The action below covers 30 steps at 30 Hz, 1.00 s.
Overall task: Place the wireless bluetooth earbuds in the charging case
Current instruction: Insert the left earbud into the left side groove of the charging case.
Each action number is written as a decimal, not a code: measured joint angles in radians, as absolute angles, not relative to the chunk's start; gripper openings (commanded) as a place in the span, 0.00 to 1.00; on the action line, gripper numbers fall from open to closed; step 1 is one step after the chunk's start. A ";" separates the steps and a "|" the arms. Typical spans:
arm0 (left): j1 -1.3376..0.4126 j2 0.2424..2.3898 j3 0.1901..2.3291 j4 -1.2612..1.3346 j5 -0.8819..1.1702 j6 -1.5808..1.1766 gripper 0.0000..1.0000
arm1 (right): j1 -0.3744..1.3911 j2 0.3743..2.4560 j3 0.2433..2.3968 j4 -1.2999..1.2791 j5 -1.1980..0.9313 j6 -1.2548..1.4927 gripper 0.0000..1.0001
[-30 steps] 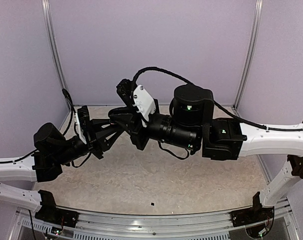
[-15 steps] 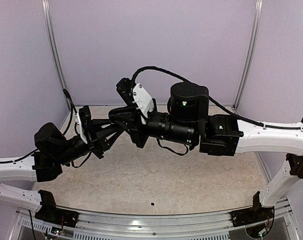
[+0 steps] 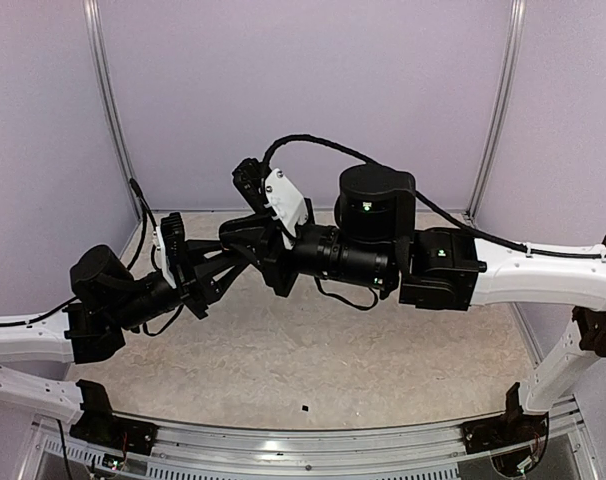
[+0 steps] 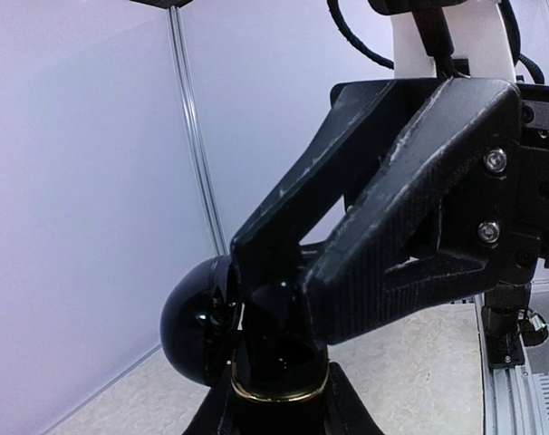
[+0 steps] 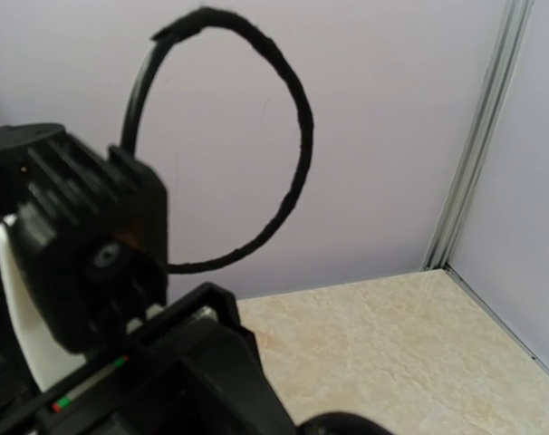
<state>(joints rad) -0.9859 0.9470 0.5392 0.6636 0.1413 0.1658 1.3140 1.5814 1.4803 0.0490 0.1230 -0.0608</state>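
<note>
Left claw (image 4: 279,408) clamped on case (image 4: 274,349), right claw (image 4: 267,272) slightly open at its mouth

Both raised well above table (image 3: 313,350), meeting tip to tip in mid-air over its far half. From left wrist: glossy black case upright between left claw's fingers (image 4: 351,419), gold ring (image 4: 274,395) round its lower part, domed lid (image 4: 191,326) swung open to the left. Right claw's fingers (image 4: 383,254) a little apart, tips down on the case's open top. Whereabouts of earbuds: hidden or too small to make out at those tips; no telling whether one held. Tiny dark speck (image 3: 305,408) on table near front rail, too small to name. From right wrist: looped cable (image 5: 297,118) against wall, table corner below.
</note>
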 measured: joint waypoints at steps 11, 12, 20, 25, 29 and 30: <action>-0.978 0.947 0.540 0.665 0.195 0.145 0.02 | 1.306 1.574 1.480 0.034 0.075 -0.054 0.17; -0.976 0.947 0.539 0.665 0.201 0.140 0.02 | 1.306 1.574 1.480 0.034 0.072 -0.054 0.18; -0.967 0.947 0.539 0.664 0.236 0.120 0.02 | 1.304 1.574 1.480 0.024 0.061 -0.055 0.24; -0.963 0.947 0.539 0.664 0.252 0.114 0.02 | 1.304 1.574 1.480 0.024 0.063 -0.058 0.28; -0.961 0.947 0.539 0.664 0.259 0.112 0.02 | 1.303 1.574 1.480 0.025 0.064 -0.061 0.30; -0.961 0.947 0.539 0.664 0.260 0.112 0.02 | 1.302 1.574 1.480 0.025 0.064 -0.062 0.31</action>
